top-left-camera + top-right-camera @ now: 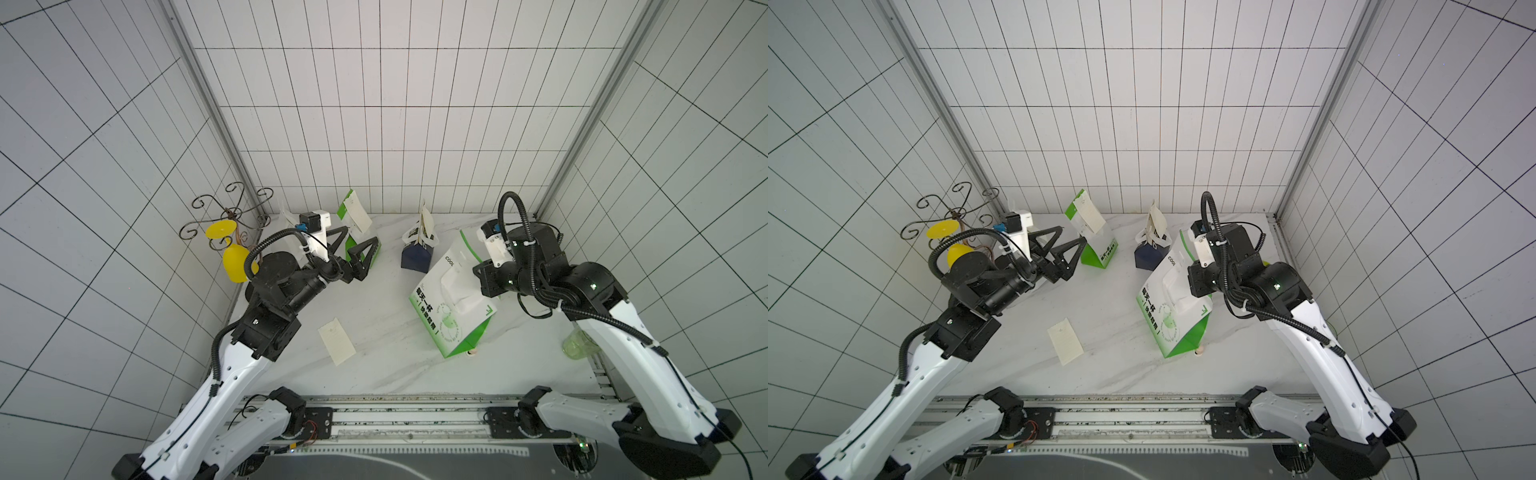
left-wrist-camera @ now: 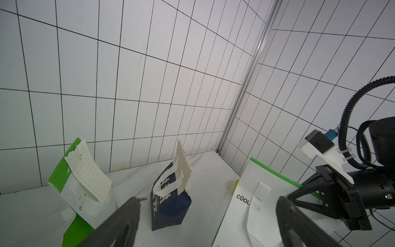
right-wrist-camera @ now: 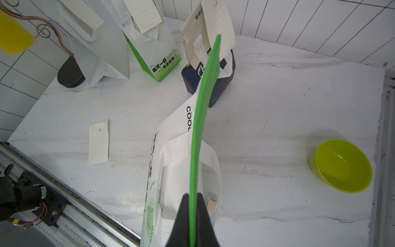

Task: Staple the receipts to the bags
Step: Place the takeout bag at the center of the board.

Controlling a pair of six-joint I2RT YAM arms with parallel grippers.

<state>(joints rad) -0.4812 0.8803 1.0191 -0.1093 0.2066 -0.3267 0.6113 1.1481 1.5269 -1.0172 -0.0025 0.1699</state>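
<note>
My right gripper [image 3: 193,195] is shut on the green edge of a white-and-green bag [image 1: 453,299] [image 3: 198,119], which stands tilted at the right. A loose receipt [image 1: 336,340] [image 3: 98,142] lies flat on the table in front of the left arm. At the back stand a second white-and-green bag [image 1: 1096,245], a navy bag [image 1: 415,257] [image 2: 171,205] and a plain white bag [image 3: 100,53], each with a receipt hanging at its top. My left gripper [image 1: 1073,232] [image 2: 209,201] hovers open and holds nothing, close to the back green bag.
A yellow-green bowl [image 3: 342,165] sits at the table's right side, under the right arm. A wire stand [image 1: 228,208] with yellow cups [image 1: 237,262] occupies the back left corner. A small beige object [image 1: 471,353] lies by the held bag's base. A metal rail [image 1: 395,411] lines the front edge.
</note>
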